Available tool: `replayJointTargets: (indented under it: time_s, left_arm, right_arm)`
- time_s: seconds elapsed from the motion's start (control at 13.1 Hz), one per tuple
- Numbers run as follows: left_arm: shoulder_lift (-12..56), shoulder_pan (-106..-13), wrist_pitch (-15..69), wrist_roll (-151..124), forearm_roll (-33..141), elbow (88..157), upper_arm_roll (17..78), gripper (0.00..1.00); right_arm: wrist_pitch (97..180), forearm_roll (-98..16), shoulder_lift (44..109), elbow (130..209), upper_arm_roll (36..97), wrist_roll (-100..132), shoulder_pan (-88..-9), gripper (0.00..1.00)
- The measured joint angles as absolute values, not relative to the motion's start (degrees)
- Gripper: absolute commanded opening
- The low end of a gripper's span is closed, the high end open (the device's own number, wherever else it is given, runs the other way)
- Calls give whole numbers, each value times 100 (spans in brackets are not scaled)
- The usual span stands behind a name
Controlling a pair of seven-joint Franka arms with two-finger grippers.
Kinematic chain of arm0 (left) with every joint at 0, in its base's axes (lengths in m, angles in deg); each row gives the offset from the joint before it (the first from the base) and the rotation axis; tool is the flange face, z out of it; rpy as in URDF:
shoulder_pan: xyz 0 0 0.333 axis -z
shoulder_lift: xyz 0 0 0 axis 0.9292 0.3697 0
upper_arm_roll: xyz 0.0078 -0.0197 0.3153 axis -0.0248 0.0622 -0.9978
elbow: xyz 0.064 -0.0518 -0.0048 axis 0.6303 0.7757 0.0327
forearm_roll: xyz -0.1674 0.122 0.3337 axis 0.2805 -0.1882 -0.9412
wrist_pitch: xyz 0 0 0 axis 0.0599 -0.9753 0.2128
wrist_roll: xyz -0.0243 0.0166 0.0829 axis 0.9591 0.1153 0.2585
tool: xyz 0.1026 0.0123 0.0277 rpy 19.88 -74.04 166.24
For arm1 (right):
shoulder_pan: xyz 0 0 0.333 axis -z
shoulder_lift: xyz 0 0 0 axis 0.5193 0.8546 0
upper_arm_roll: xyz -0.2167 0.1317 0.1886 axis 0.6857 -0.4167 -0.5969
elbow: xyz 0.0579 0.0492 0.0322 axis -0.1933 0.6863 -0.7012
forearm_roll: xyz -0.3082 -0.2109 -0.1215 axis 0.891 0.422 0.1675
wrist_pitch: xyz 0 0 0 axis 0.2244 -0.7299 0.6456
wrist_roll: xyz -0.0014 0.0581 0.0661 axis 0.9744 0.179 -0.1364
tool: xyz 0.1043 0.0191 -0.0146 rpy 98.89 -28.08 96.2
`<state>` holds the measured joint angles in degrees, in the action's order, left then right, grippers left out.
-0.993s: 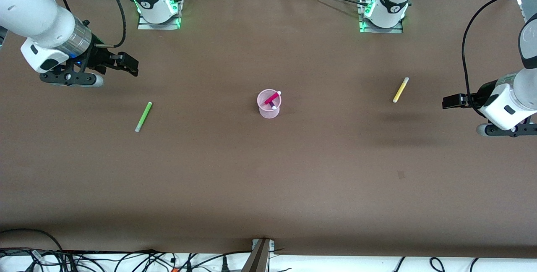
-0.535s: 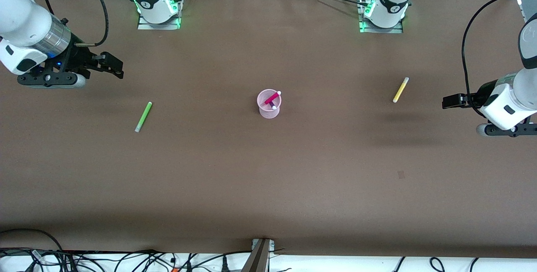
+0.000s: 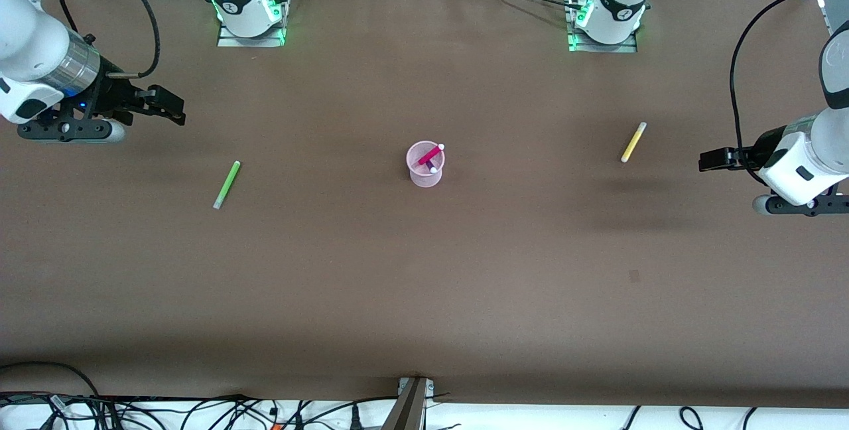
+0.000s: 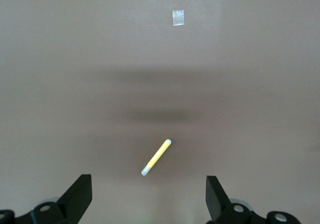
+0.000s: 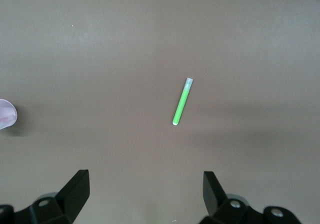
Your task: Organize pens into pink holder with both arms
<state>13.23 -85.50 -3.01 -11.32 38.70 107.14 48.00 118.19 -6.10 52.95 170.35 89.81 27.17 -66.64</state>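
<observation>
1. The pink holder (image 3: 424, 164) stands upright at the middle of the table (image 3: 424, 297), so that both arms can reach it about equally. It already holds two pens: the magenta pen (image 3: 431, 153) leans on the rim with its pale cap up, and the dark purple pen (image 3: 431, 166) lies lower inside.

2. The green pen (image 3: 227, 184) lies flat toward the right arm's end of the table, a little nearer to the front camera than the holder. Its long axis is diagonal, with the pale cap at the nearer end.

3. The yellow pen (image 3: 633, 142) lies flat toward the left arm's end, a little farther from the camera than the holder. It is also diagonal, with the pale tip at the farther end.

4. The right gripper (image 3: 162, 103) hangs in the air over bare table at its own end, fingers spread wide and empty. I judge the green pen is its pen.

5. The left gripper (image 3: 713, 160) hovers over the table edge near the yellow pen, also wide and empty. In its wrist view the pen lies between the fingers (image 4: 80, 196), which suggests an approach.
</observation>
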Motion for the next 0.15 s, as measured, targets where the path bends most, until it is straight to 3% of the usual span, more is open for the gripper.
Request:
replayJointTargets:
  time_s: [0.15]
  left_arm:
    - [1323,-8550,-301,-1132,3870,10714,4801,100]
  right_arm:
    - [11816,-610,5299,17026,7678,2716,-5396,100]
